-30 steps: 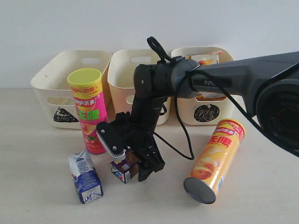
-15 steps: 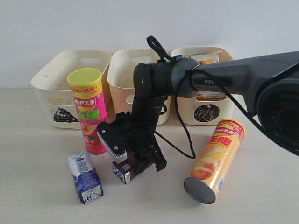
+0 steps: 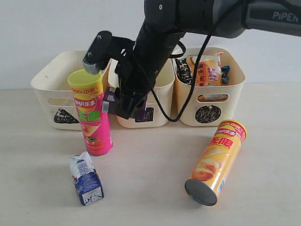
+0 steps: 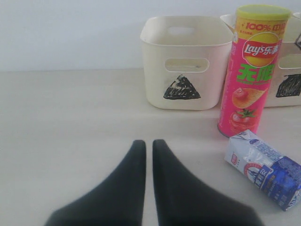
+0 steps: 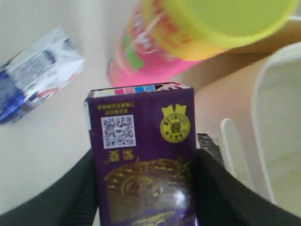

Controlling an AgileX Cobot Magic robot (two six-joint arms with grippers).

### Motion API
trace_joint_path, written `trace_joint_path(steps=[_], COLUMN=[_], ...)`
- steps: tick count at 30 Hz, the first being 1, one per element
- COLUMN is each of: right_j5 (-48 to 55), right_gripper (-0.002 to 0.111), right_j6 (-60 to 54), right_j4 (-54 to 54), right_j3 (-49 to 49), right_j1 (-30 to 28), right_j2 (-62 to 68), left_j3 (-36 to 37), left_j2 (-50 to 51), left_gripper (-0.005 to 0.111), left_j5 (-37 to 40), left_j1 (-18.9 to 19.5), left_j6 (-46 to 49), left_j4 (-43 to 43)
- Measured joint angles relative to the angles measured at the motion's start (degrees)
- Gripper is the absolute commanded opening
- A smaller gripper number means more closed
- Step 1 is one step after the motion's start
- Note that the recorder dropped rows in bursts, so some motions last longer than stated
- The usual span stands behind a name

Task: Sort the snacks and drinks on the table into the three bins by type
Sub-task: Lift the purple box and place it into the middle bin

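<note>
My right gripper (image 3: 126,104) (image 5: 146,186) is shut on a small purple drink carton (image 3: 112,98) (image 5: 146,155), held in the air in front of the middle bin (image 3: 120,66) and close beside the upright pink chip tube with a yellow lid (image 3: 91,115) (image 5: 178,37). A blue and white carton (image 3: 86,180) (image 4: 265,167) lies on the table in front of that tube. The orange-yellow tube (image 3: 216,162) lies on its side at the right. Noodle packets (image 3: 204,70) sit in the right bin (image 3: 235,92). My left gripper (image 4: 146,146) is shut and holds nothing, high over the table.
Three cream bins stand in a row at the back; the left bin (image 3: 47,80) (image 4: 183,70) shows nothing inside from here. A black cable hangs from the right arm in front of the middle and right bins. The wall rises right behind the bins.
The right gripper has closed on the purple carton, lifted it off the table and carried it up and back beside the pink tube, toward the middle bin.
</note>
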Motion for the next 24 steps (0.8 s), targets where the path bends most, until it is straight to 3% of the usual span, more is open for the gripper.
trace_joint_path(steps=[7, 24], right_j5=[-19.05, -41.39], right_gripper=[0.0, 0.0], right_j6=[14.2, 19.27], right_j4=[-1.72, -1.6], right_j3=[0.0, 0.0], right_j1=[-2.35, -8.55], right_j2=[0.11, 5.53], left_j3=[0.0, 0.0], left_j2=[0.0, 0.0], left_gripper=[0.004, 0.004], left_j5=[0.0, 0.0], left_j1=[0.0, 0.0], left_j6=[0.0, 0.0], left_j4=[0.0, 0.0])
